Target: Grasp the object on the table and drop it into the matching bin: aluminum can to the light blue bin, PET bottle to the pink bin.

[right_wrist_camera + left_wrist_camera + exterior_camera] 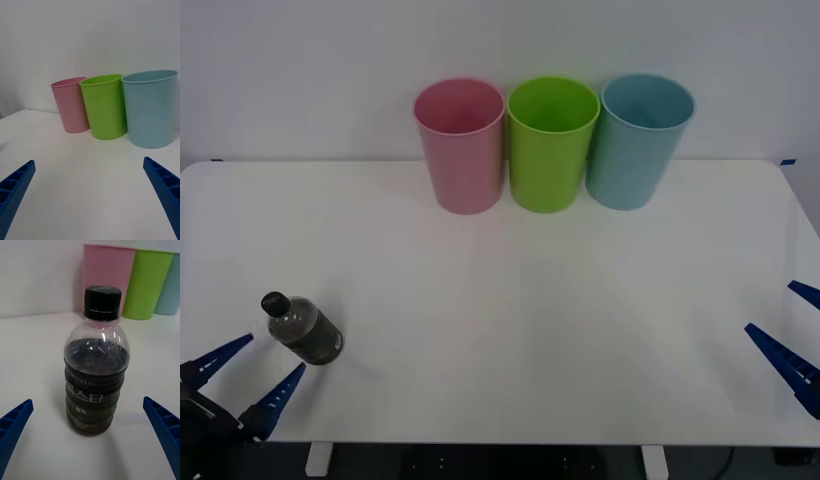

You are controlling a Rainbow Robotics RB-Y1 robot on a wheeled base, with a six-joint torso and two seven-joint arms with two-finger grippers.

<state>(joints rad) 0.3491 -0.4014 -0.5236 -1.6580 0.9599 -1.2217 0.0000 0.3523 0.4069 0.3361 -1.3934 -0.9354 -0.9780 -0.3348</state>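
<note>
The PET bottle (304, 330) (96, 367), small and clear with dark contents and a black cap, stands upright near the table's (510, 300) front left corner. My left gripper (250, 376) (90, 442) is open just in front of the bottle, fingers spread to either side and not touching it. The pink bin (461, 145) (72, 105) (107, 277) stands at the back, leftmost in a row, and the light blue bin (640, 140) (150, 108) (168, 288) is rightmost. My right gripper (790, 335) (90, 195) hangs open at the front right edge, holding nothing.
A lime green bin (551, 143) (105, 107) (152, 285) stands between the pink and light blue bins, all three touching or nearly so against the back wall. A broad stretch of white tabletop lies between the bottle and the bins.
</note>
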